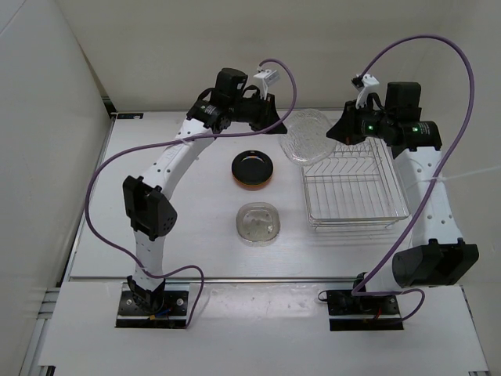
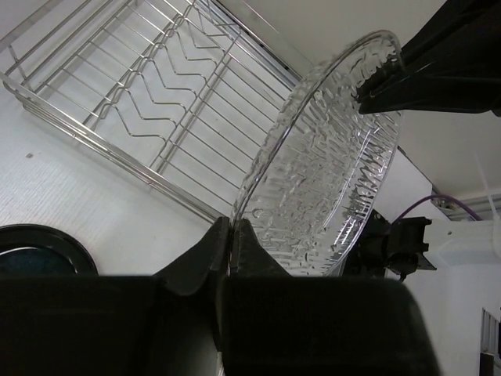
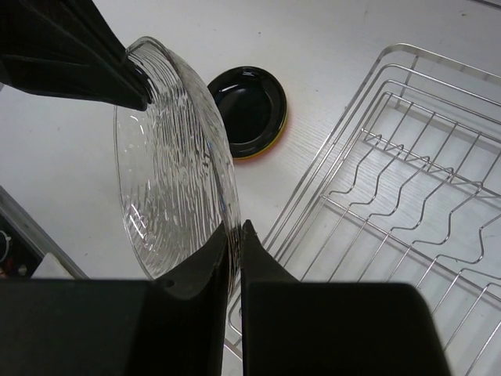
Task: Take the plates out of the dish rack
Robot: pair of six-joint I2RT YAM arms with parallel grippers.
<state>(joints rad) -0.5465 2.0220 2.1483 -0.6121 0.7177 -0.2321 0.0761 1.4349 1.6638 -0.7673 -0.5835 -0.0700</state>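
Observation:
The clear ribbed plate is held on edge above the table at the dish rack's far left corner. My left gripper is shut on its left rim and my right gripper is shut on its right rim. In the left wrist view the fingers pinch the plate. In the right wrist view the gripper pinches the plate's rim. The silver wire dish rack holds no plates. The black plate lies on the orange plate left of the rack.
A pale, see-through-looking round plate lies on the table in front of the black one. The rack also shows in the left wrist view and the right wrist view. The black plate on orange lies left of the held plate.

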